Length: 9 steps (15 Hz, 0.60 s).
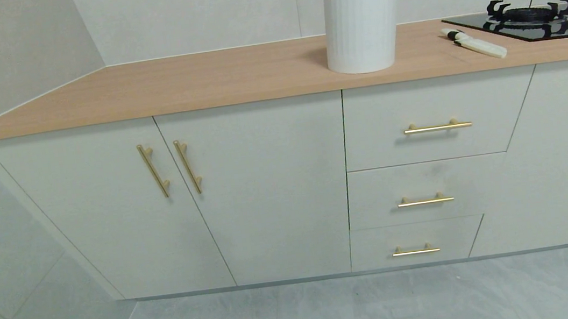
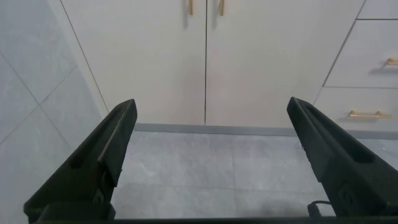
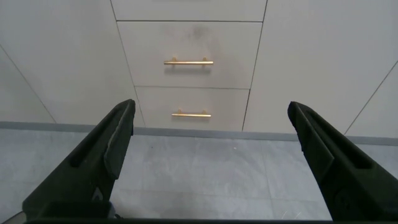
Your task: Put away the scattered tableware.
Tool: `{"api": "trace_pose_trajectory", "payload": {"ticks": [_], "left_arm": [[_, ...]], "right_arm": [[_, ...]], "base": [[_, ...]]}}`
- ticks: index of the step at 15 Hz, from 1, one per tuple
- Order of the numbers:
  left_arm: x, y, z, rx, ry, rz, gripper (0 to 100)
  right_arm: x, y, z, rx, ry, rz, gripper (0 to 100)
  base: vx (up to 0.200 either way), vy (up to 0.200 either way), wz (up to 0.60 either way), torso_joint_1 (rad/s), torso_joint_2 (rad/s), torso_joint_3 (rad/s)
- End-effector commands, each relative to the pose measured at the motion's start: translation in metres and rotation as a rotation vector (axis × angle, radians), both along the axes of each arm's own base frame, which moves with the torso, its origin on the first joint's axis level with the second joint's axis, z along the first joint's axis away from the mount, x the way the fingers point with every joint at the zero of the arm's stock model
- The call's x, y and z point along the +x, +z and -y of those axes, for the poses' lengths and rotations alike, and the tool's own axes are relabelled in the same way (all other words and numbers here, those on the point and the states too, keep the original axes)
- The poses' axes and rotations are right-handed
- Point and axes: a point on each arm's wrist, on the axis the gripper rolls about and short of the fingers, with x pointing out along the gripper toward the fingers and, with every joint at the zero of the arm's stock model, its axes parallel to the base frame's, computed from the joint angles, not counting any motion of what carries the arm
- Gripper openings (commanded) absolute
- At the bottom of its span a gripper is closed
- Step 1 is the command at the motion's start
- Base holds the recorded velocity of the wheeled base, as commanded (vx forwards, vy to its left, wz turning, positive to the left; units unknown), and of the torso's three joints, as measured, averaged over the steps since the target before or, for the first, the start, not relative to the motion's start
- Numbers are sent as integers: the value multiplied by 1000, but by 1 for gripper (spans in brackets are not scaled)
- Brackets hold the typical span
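Observation:
A white-handled knife (image 1: pixel 473 42) lies on the wooden countertop (image 1: pixel 198 80) near the hob. A tall white ribbed container (image 1: pixel 361 12) stands on the counter to its left. My left gripper (image 2: pixel 211 115) is open and held low over the grey floor, facing the double cabinet doors (image 2: pixel 205 56). My right gripper (image 3: pixel 211 115) is also open with nothing between its fingers, low in front of the lower drawers (image 3: pixel 189 62).
A black gas hob (image 1: pixel 538 20) sits at the counter's right end. Below are two doors with gold handles (image 1: pixel 170 168) and a stack of three drawers (image 1: pixel 427 174), all closed. A tiled wall (image 1: pixel 9 215) closes off the left side. Grey floor tiles (image 1: pixel 335 313) lie in front.

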Motion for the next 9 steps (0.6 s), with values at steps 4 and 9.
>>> {"api": "trace_pose_trajectory", "payload": {"ticks": [4, 9], "left_arm": [[0, 0, 0, -1, 0, 0, 100], [0, 0, 0, -1, 0, 0, 100]], "right_arm": [[0, 0, 0, 0, -1, -3, 100], [0, 0, 0, 0, 0, -3, 100]], "base": [[200, 0, 0, 5, 5, 5], [200, 0, 0, 2, 0, 3]]}}
